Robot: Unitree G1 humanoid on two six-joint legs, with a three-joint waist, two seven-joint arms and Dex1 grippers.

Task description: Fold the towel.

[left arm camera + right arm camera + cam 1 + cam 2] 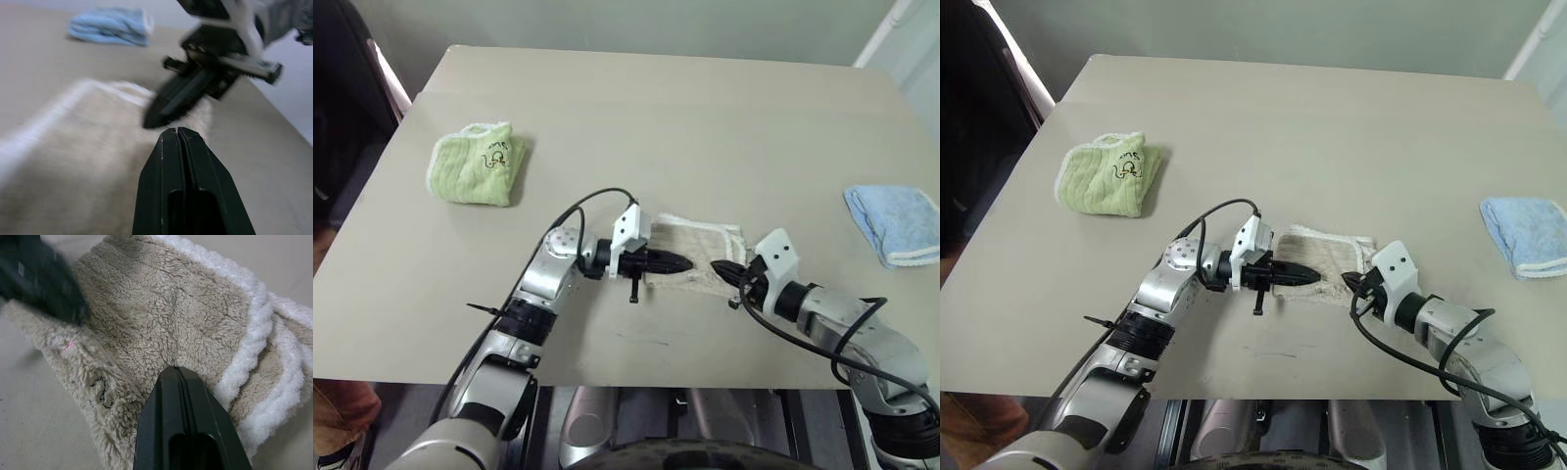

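A: So, where is the towel (697, 257)?
B: It lies folded small on the table (705, 127), well back from the front edge. The left gripper (681, 263) is at its nine o'clock, the right gripper (717, 267) at its three o'clock.
A: Are the fingers apart?
B: No, both pairs are pressed together and hold nothing.

Towel (697, 253) between two cloths
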